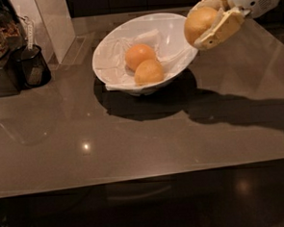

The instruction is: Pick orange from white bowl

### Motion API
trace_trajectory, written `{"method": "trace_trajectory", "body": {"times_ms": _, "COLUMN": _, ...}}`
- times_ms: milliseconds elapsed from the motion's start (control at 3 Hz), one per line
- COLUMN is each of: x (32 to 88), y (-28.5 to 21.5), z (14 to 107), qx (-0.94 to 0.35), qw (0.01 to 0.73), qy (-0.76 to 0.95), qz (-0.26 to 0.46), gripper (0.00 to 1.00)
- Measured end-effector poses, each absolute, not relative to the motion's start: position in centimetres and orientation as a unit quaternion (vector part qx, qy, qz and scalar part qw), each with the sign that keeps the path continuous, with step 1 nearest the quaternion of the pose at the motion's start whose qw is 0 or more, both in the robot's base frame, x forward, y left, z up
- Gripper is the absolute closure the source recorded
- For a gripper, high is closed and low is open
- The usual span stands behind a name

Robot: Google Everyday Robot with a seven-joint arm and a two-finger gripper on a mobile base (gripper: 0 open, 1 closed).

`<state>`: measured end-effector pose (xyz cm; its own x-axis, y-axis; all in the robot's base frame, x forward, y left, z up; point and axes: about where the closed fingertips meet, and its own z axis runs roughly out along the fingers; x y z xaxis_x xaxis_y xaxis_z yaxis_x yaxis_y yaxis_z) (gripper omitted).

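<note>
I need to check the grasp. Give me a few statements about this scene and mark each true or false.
1. The gripper holds the orange. True.
2. The orange lies in the bowl. False: it is held in the air at the bowl's right rim.
3. Two fruits sit in the bowl. True.
4. The bowl is bare inside. False: crumpled paper lines it.
5. The bowl is upside down. False: it stands open side up on the table.
</note>
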<state>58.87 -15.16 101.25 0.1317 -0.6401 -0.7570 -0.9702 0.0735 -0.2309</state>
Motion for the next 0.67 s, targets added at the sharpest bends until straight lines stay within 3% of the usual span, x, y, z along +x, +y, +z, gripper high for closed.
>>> {"method": "trace_trajectory", "body": {"times_ms": 667, "x": 56.1, "y": -18.0, "z": 100.0, "qx": -0.597, "qw": 0.398, "qy": 0.649, "qz": 0.254, "gripper": 1.00}}
